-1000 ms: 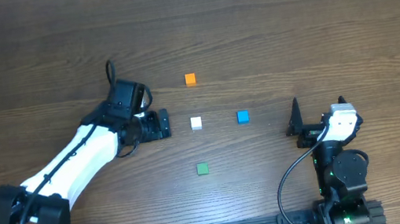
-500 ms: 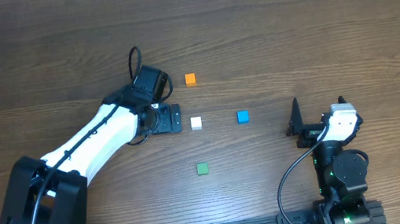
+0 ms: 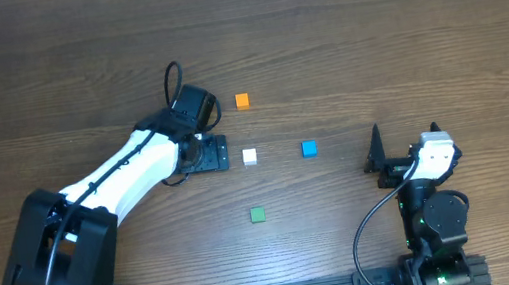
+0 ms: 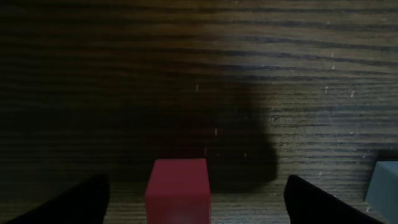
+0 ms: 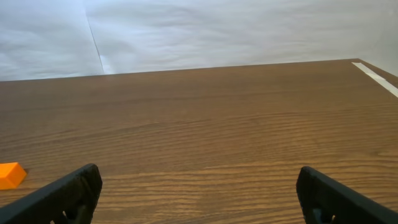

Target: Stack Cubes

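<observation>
red cube (image 4: 177, 191) between spread fingers of left claw (image 3: 224, 153), untouched, base cut off | white cube (image 3: 250, 156) at claw's 3 o'clock | around white: orange cube (image 3: 242, 101) 12, blue cube (image 3: 309, 147) 3, green cube (image 3: 257, 216) 6 | right claw (image 3: 404, 143) spread wide, empty, table's (image 3: 397, 10) 4 o'clock

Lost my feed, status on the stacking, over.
Left claw open around red cube, not gripping. Right claw open by its base. White cube close alongside.
</observation>
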Controlling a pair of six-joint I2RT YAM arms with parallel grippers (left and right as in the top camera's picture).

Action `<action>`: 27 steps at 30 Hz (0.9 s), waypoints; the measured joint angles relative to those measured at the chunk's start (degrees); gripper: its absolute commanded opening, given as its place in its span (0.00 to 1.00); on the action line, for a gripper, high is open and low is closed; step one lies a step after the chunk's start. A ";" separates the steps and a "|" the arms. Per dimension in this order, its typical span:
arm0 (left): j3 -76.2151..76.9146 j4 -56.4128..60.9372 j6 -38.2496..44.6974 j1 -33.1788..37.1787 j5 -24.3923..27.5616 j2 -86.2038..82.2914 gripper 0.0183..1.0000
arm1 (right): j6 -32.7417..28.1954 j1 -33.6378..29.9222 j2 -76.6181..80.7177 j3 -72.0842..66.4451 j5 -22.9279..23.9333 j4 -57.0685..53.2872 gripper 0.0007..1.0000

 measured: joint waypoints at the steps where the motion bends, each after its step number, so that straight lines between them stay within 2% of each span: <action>1: 0.00 0.00 -0.13 0.00 0.00 0.00 0.79 | -0.02 0.00 0.00 0.00 0.00 0.00 0.99; 14: 0.00 0.00 -1.70 0.00 0.00 0.00 0.54 | 0.00 0.00 0.00 0.00 0.00 0.00 0.99; 27: 0.00 -1.18 -3.85 1.14 0.02 0.00 0.50 | 0.00 0.00 0.00 0.00 0.00 0.00 0.99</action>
